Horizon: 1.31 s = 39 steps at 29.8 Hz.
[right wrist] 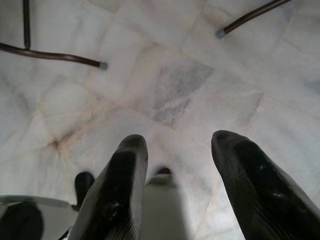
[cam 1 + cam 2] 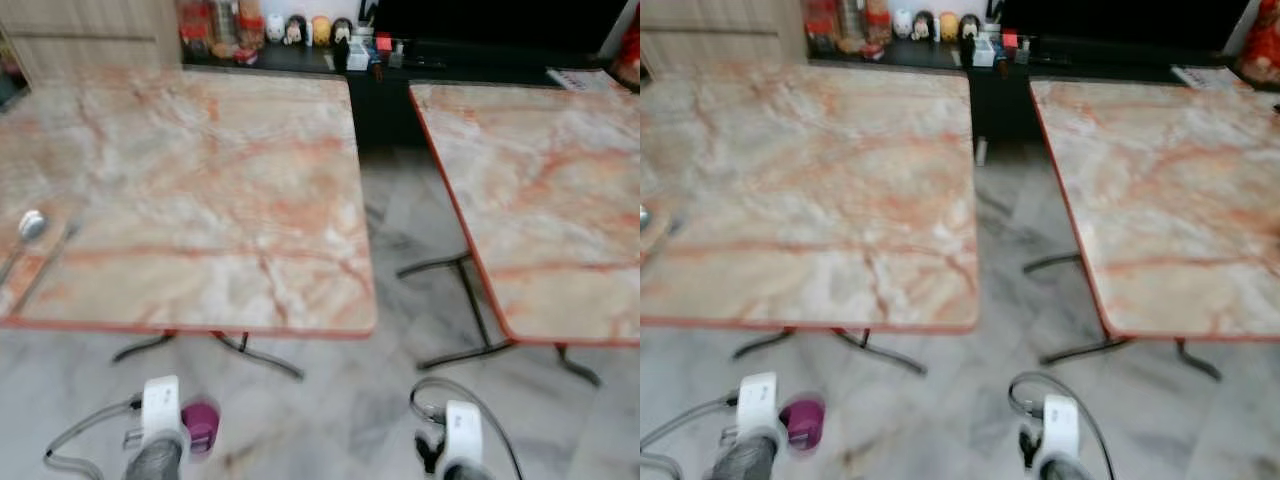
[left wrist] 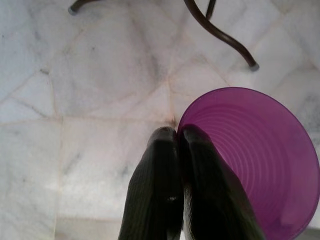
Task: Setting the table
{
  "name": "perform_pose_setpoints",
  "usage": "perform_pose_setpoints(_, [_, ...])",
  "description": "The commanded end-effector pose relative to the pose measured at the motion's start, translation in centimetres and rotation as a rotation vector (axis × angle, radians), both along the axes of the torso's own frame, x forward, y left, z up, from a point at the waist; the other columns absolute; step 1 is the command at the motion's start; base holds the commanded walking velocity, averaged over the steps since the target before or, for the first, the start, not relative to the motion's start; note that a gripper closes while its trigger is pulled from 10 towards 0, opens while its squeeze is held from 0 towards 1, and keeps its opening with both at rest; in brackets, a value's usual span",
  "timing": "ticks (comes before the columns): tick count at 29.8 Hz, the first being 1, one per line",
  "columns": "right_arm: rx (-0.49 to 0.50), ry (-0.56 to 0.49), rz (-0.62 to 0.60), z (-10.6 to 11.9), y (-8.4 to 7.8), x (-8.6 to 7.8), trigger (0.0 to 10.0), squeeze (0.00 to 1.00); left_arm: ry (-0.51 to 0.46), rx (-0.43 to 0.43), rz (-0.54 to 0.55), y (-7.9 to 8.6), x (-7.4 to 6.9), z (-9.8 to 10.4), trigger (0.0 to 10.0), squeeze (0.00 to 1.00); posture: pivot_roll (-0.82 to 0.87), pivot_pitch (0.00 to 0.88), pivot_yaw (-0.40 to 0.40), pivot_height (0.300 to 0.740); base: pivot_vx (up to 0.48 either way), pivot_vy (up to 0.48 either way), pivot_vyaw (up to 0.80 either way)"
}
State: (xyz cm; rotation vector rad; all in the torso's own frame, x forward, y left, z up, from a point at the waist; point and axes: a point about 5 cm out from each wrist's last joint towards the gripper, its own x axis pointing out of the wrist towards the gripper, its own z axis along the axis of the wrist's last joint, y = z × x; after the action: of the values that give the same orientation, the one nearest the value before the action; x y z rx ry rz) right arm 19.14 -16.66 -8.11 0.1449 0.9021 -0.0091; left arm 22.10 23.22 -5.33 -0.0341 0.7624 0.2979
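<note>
cup [image 3: 255, 165]: purple, ribbed inside, rim pinched by the left gripper [image 3: 177, 137], well above the floor
table [image 2: 200, 190]: marble-patterned top, red-edged

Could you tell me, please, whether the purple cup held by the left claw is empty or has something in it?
Empty. The left wrist view looks straight into the purple cup, showing bare ribbed walls down to the bottom. The left claw pinches its rim.

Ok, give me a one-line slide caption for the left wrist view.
Left gripper pinching the rim of a purple cup, held high over the marble floor beside a table's curved metal leg.
</note>
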Motion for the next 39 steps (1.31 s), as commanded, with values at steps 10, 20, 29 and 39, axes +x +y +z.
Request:
perform_pose_setpoints(10, [-0.025, -0.008, -0.005, 0.14, -0.96, 0.09, 10.0, 0.0, -0.003, -0.02, 0.013, -0.4, -0.01, -0.12, 10.0, 0.0, 0.04, 0.079, -0.038, 0.74, 0.0, -0.475, 0.0])
perform_pose_setpoints(20, [-0.027, -0.015, -0.012, 0.08, -1.21, -0.15, 10.0, 0.0, 0.019, -0.018, 0.0, -0.46, -0.52, -0.46, 10.0, 0.0, 0.03, 0.063, -0.036, 0.74, 0.0, -0.469, 0.3])
perform_pose_setpoints(29, [-0.023, -0.008, -0.022, -0.07, -1.21, -0.46, 10.0, 0.0, 0.029, -0.02, -0.01, -0.44, -0.86, -0.66, 10.0, 0.0, 0.02, 0.053, -0.031, 0.74, 0.0, -0.469, 0.0])
perform_pose_setpoints(39, [-0.023, -0.011, -0.035, -0.04, -1.26, -0.41, 10.0, 0.0, 0.024, -0.025, -0.015, -0.3, -0.89, -0.63, 10.0, 0.0, 0.01, 0.069, -0.032, 0.74, 0.0, -0.469, 0.0])
